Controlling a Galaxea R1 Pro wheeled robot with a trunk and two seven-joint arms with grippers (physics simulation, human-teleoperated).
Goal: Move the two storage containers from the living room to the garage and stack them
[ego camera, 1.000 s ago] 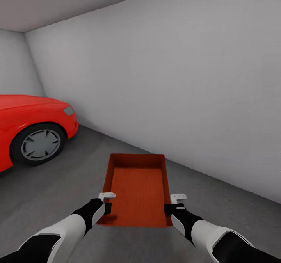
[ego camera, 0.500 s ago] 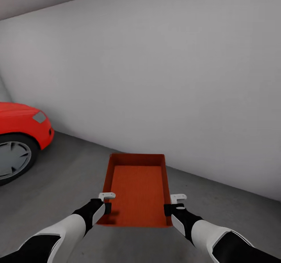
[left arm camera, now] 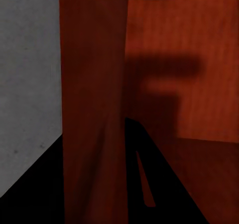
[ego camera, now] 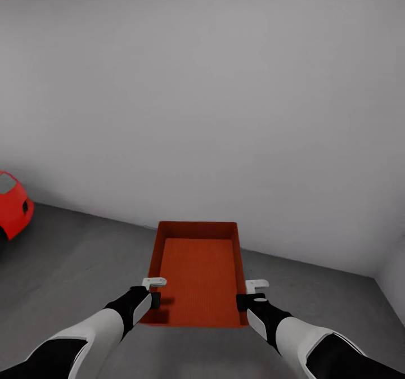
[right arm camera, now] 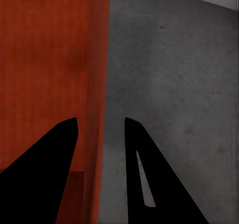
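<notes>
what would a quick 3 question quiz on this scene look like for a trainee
1. True or false: the storage container is carried between both grippers, one on each long wall.
2. What is the floor under the container? A) light wood planks B) dark grey concrete C) blue carpet
3. Fill in: at the far left of the head view, the front of a red ____ shows.

Key
1. True. The left gripper straddles the left wall and the right gripper the right wall; each wrist view shows a wall between the fingers.
2. B
3. car
</notes>
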